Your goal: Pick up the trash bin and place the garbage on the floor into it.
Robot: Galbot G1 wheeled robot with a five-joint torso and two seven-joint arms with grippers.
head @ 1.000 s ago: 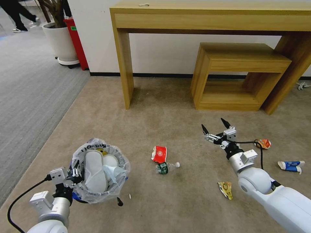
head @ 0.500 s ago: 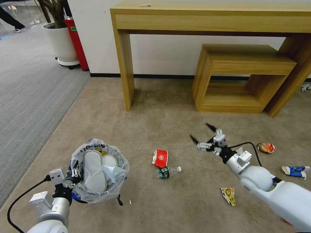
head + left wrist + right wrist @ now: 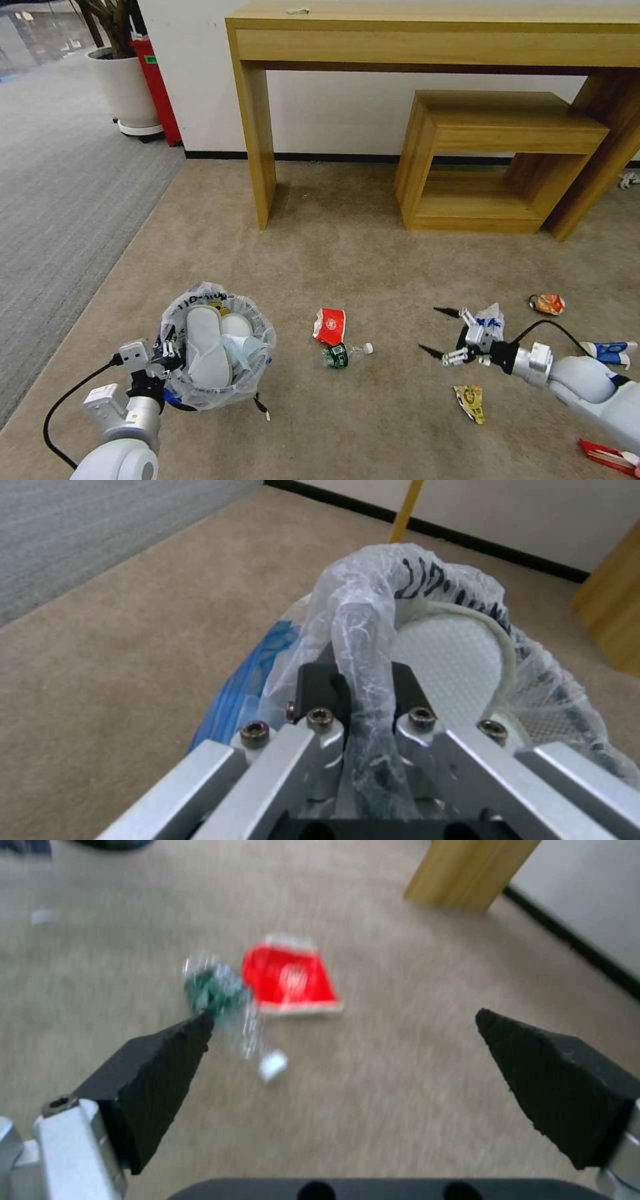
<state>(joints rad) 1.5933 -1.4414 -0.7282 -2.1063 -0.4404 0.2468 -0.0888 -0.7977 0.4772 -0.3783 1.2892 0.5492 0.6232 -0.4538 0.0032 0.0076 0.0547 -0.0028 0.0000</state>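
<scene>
Right gripper [image 3: 441, 331] hangs low over the beige short-pile carpet [image 3: 373, 260], jaws spread wide, aimed at the flattened red paper cup [image 3: 329, 326] and the small clear bottle with green label [image 3: 343, 353] touching it. Both look light; the bottle may roll, so grip mid-body. Left gripper [image 3: 360, 690] is clamped on the bag-lined rim of the small round dark-blue trash bin [image 3: 217, 347], held beside them.

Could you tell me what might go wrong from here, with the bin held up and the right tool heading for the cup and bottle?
1. The left tool pinches only the rim and clear liner of the small dark-blue trash bin; the liner could slip, tipping out the white slippers.
2. The flattened red paper cup touches the small plastic bottle; the open right tool may catch both or knock the bottle rolling across the beige carpet.
</scene>
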